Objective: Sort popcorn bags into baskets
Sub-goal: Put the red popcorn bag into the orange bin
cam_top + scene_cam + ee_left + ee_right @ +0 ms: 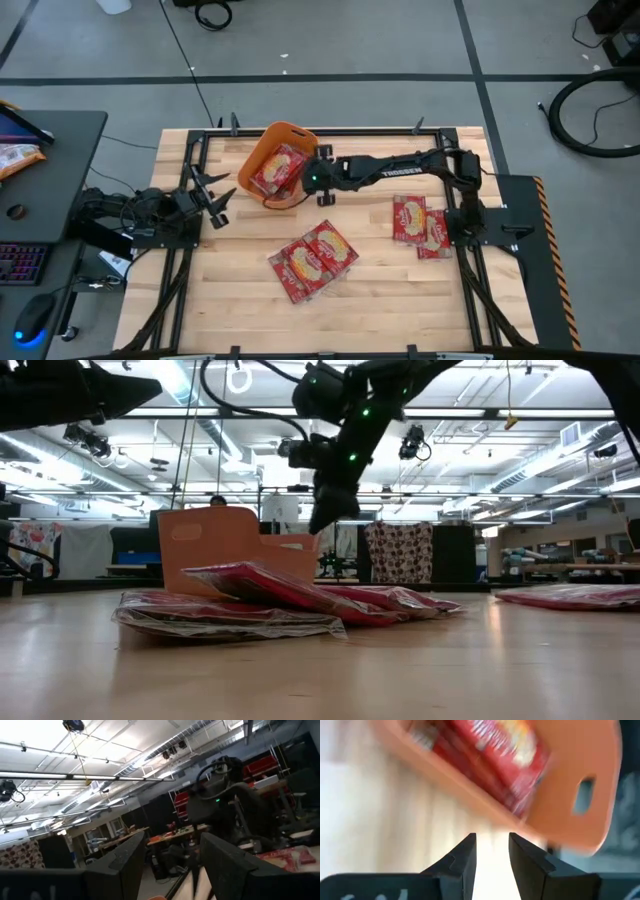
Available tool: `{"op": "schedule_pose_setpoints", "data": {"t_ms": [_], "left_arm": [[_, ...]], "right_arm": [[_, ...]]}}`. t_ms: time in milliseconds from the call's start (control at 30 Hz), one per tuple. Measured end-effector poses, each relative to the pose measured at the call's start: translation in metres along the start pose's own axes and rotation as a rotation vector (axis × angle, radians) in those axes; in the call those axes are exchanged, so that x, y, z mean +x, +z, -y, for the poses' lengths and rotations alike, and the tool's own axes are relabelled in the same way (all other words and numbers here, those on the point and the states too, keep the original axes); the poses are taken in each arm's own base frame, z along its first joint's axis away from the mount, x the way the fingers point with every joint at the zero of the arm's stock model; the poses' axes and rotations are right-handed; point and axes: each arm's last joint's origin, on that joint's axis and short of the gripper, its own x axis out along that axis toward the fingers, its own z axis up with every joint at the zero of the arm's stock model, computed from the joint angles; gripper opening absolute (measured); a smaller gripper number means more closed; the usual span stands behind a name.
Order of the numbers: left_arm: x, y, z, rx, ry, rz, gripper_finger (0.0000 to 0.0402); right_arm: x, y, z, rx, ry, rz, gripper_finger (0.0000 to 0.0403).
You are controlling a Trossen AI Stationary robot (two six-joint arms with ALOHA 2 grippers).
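While the right end effector [308,180] hangs at the orange basket [262,155] rim, fingers slightly apart and empty, some popcorn bags [277,170] already sit inside. Left to sort: a pile mid-counter [312,259] and two by the right arm's base [421,226]. Left end effector [217,196] waits spread at the counter [380,300] edge.

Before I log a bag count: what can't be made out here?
- Basket contents: high view shows the top bag; any beneath are partly hidden.
- Center pile: overlapping bags hide each other.
- Right wrist view: motion blur smears the basket's bags.
- Left gripper: nothing between its fingers.
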Motion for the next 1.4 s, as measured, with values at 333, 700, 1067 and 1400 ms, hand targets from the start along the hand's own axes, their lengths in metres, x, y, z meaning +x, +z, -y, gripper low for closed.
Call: {"op": "schedule_pose_setpoints", "data": {"t_ms": [333,700,1067,1400], "left_arm": [[0.000,0.001,0.000,-0.228,0.003,0.007,0.0194],[0.000,-0.004,0.002,-0.427,-0.016,-0.036,0.0194],[0.000,-0.005,0.003,-0.455,-0.018,-0.056,0.0194],[0.000,-0.006,0.003,-0.454,0.000,-0.061,0.0194]], "right_arm": [[-0.029,-0.024,-0.023,0.340,0.098,-0.296,0.0119],[-0.046,-0.086,-0.051,0.439,0.119,-0.767,0.0119],[-0.087,-0.146,-0.056,0.800,0.152,-0.684,0.0121],[-0.091,-0.163,-0.059,0.891,0.099,-0.696,0.0156]]}}
